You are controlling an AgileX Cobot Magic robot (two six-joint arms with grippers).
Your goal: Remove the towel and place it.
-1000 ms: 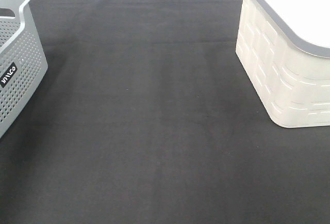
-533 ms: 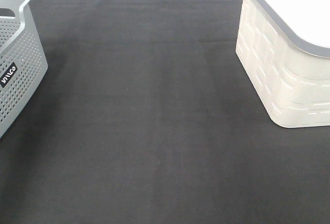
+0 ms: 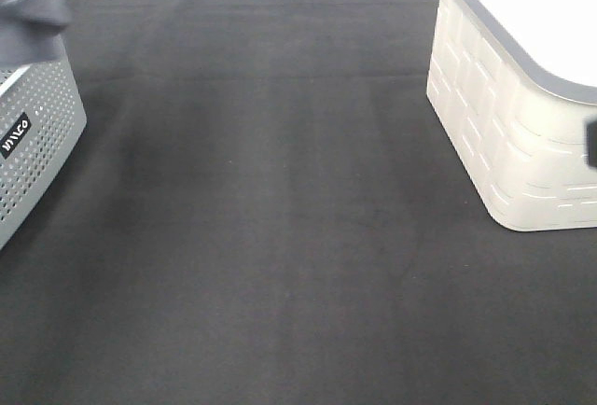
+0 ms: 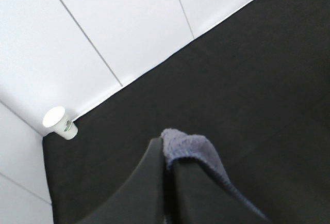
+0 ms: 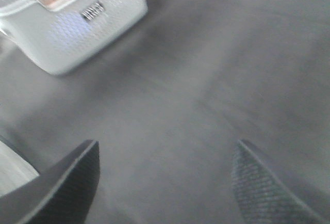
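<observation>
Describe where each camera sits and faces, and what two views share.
Exterior high: mounted high, looks down on the black table, grey basket left, cream basket right; only dark blurs at two edges.
Left wrist: on the left arm, faces past the left gripper, shut on the towel, toward a wall and paper cup.
Right wrist: on the right arm, faces down past the open right gripper at the table.
Shared: exterior and right wrist both show the grey basket.
</observation>
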